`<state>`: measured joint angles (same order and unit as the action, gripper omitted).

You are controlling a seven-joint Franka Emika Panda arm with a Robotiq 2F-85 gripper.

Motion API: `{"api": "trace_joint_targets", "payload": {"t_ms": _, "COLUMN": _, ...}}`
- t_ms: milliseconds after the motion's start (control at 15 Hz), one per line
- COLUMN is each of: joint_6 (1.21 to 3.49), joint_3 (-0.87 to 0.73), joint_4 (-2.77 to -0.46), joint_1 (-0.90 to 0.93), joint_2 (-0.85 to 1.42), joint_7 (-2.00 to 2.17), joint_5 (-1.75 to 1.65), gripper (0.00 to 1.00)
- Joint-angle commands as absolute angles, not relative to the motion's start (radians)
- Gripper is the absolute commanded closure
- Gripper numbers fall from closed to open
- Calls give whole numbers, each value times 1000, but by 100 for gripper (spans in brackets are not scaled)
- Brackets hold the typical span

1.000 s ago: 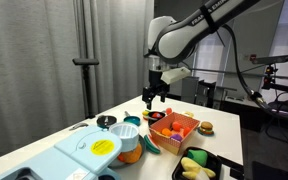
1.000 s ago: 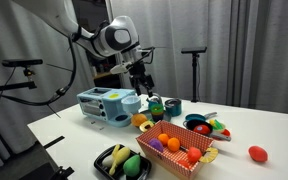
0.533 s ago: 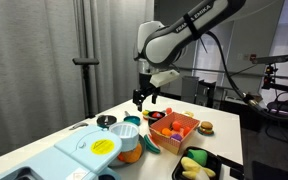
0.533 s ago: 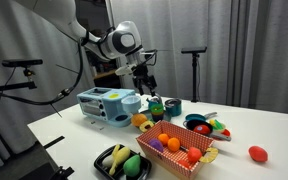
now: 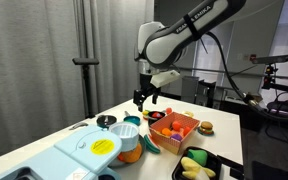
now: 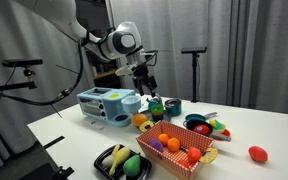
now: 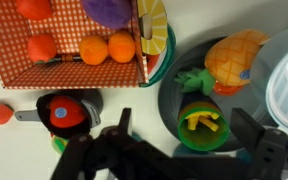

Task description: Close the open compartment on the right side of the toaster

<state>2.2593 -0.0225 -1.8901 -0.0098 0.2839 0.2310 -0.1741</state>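
Your arm has swung a little toward the toaster (image 6: 102, 104) and now hangs above the surface (image 6: 254, 125), jaws spread and empty. Its compartment (image 6: 127, 102) stands open. Descend just outside it, then push flat inward.

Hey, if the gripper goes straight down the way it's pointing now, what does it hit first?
Probably the green cup. In the wrist view it sits nearly between the fingers of the gripper, which hangs above the table. Depth is unclear, so one finger might graze the toy pineapple instead.
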Motion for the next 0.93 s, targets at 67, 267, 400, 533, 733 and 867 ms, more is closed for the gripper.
{"api": "trace_joint_targets", "payload": {"t_ms": 67, "joint_6": 2275, "joint_3": -42, "joint_4": -1868, "joint_1": 2, "joint_2": 307, "joint_7": 241, "joint_5": -172, "gripper": 0}}
{"api": "trace_joint_targets", "payload": {"t_ms": 267, "joint_6": 2309, "joint_3": -46, "joint_4": -1812, "joint_1": 0, "joint_2": 360, "joint_7": 235, "joint_5": -170, "gripper": 0}}
{"api": "trace_joint_targets", "payload": {"t_ms": 400, "joint_6": 2324, "joint_3": -45, "joint_4": -1780, "joint_1": -1, "joint_2": 393, "joint_7": 224, "joint_5": -158, "gripper": 0}}
{"api": "trace_joint_targets", "payload": {"t_ms": 533, "joint_6": 2299, "joint_3": -23, "joint_4": -1723, "joint_1": -15, "joint_2": 439, "joint_7": 177, "joint_5": -97, "gripper": 0}}
{"api": "trace_joint_targets", "payload": {"t_ms": 733, "joint_6": 2279, "joint_3": -1, "joint_4": -1643, "joint_1": -12, "joint_2": 509, "joint_7": 123, "joint_5": -41, "gripper": 0}}
{"api": "trace_joint_targets", "payload": {"t_ms": 867, "joint_6": 2266, "joint_3": 3, "joint_4": -1583, "joint_1": 2, "joint_2": 557, "joint_7": 108, "joint_5": -46, "gripper": 0}}
